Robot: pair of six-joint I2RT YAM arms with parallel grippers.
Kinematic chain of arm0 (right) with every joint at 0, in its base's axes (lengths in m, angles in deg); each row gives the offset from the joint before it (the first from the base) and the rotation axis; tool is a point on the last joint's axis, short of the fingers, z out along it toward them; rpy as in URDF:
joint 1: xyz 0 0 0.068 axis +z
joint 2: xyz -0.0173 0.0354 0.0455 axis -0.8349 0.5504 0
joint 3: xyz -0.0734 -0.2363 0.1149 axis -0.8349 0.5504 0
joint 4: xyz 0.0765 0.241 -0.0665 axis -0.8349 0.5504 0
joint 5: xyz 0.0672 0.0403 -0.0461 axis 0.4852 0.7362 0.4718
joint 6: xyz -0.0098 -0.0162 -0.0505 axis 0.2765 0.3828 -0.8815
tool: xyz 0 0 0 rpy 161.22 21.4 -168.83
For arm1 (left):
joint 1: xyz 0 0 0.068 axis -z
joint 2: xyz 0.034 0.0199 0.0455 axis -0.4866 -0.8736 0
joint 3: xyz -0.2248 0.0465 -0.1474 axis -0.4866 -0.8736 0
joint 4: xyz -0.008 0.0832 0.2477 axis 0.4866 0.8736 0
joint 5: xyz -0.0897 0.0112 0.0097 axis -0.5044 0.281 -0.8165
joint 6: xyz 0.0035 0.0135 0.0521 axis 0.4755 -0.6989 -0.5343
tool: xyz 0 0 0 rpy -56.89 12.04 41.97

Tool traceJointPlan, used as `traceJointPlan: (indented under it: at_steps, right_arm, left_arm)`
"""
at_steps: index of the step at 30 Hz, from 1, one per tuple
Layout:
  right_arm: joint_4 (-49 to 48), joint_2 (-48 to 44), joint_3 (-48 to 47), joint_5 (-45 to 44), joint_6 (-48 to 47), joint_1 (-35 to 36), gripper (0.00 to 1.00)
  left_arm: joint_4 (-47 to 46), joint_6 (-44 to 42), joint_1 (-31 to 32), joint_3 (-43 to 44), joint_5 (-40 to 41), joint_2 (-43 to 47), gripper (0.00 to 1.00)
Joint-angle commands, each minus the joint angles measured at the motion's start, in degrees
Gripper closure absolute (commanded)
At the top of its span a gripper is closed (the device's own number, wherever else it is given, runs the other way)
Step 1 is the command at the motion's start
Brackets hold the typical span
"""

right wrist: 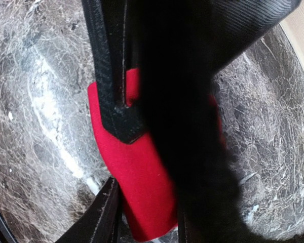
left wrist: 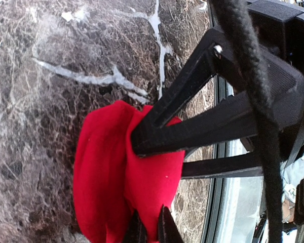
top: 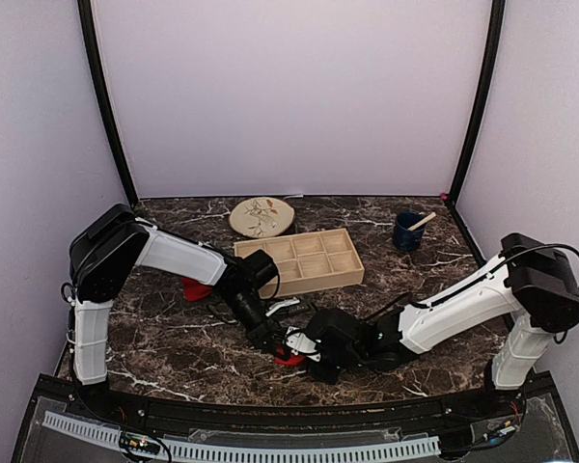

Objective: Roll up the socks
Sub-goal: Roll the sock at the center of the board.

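Note:
One red sock (top: 289, 360) lies bunched on the marble near the front edge, between both grippers. My left gripper (top: 273, 340) is shut on a fold of that sock (left wrist: 101, 167); in the left wrist view its fingertips (left wrist: 151, 223) pinch the cloth at the bottom. My right gripper (top: 297, 349) comes in from the right, and its fingers (right wrist: 104, 217) sit either side of the sock (right wrist: 142, 177), not yet shut on it. A dark blurred shape hides its other finger. A second red sock (top: 195, 288) lies further left, partly hidden behind my left arm.
A wooden compartment tray (top: 318, 282) stands just behind the grippers. A round patterned plate (top: 262, 216) lies at the back, and a blue cup (top: 407, 231) with a wooden stick stands at the back right. The table's front rail (left wrist: 220, 202) is close to the sock.

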Motion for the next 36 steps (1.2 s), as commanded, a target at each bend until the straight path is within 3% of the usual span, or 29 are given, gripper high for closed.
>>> traceJointPlan:
  at_steps: [1,9,13,15,18,23,36]
  right_arm:
    - [0.56,2.09,-1.16,0.03,-0.74,0.41,0.68]
    - [1.75,3.03,-1.57,2.45,-0.25,-0.68,0.91]
    - [2.19,3.07,-1.21,4.51,0.45,-1.37,0.97]
    - [2.46,3.08,-1.1,5.58,0.74,-1.66,0.98]
    - [2.74,3.1,-0.92,7.52,1.24,-2.2,1.0]
    - [3.28,3.33,-0.85,10.77,2.36,-3.31,1.0]
    - [5.43,4.49,-1.87,19.29,4.9,-7.34,1.0]
  left_arm:
    - [3.8,-1.33,-0.1,-0.33,2.45,-1.25,1.0]
    - [3.78,-0.7,-0.19,-0.09,3.45,-1.28,1.0]
    - [3.64,0.18,-0.52,0.34,4.49,-1.23,1.0]
    - [3.42,0.62,-0.65,0.41,5.02,-0.88,0.99]
    - [2.17,1.46,-1.18,-0.08,6.24,0.52,0.88]
    - [-0.76,3.12,-2.06,-1.39,7.77,3.9,0.8]
    - [-9.04,6.36,-3.54,-5.81,11.19,10.85,0.76]
